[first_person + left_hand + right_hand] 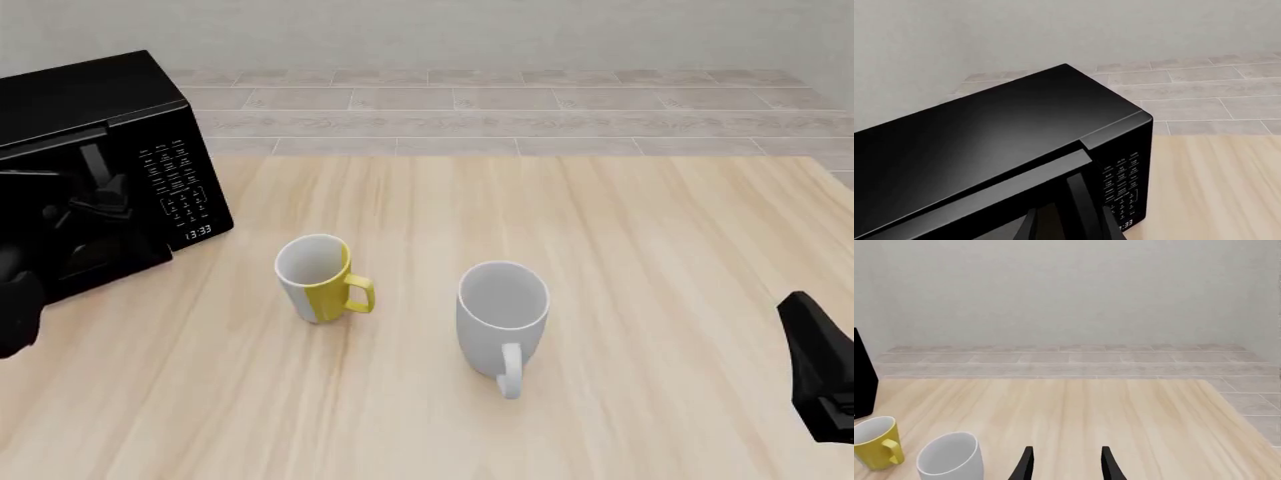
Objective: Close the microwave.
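Sitting at ten o'clock on the table, the microwave [100,165] faces the arms, keypad and clock on its right side. Door: in the left wrist view its top edge stands slightly proud of the body, with a thin seam beside the keypad, so it looks nearly but not fully shut; a last push seems to be left, by my judgement. Left gripper [1067,220]: right at the door front, fingers pointing at the glass, tips parted with nothing between them; whether they touch the door cannot be told. Left arm: a dark mass in front of the door at nine o'clock, hard to separate from the black glass. Right gripper [1064,462]: low at four o'clock, well apart from the microwave, fingers spread and empty. Yellow mug [320,278] and grey mug [503,315]: upright mid-table, near each other.
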Robot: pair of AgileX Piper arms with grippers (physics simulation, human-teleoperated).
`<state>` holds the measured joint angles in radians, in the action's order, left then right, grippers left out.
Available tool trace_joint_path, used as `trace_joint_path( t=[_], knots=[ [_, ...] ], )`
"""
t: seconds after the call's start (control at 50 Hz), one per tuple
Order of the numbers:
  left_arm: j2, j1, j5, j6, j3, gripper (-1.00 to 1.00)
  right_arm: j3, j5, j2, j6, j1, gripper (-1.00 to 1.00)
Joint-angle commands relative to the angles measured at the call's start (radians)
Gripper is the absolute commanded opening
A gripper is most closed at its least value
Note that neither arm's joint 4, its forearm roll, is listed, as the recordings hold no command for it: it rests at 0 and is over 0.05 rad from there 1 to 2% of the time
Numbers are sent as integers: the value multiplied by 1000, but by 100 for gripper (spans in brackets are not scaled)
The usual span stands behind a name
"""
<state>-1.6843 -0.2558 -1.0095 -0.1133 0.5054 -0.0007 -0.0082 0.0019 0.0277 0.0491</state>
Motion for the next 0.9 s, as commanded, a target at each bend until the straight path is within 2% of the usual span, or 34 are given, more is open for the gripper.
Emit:
trace_joint_path(
  t=[0.02, 0.9],
  knots=[
    [-105, -49, 28, -36, 27, 100, 0, 2, 0, -4, -5, 100],
    [-147, -63, 72, -29, 89, 100, 0, 3, 1, -5, -1, 100]
  ],
)
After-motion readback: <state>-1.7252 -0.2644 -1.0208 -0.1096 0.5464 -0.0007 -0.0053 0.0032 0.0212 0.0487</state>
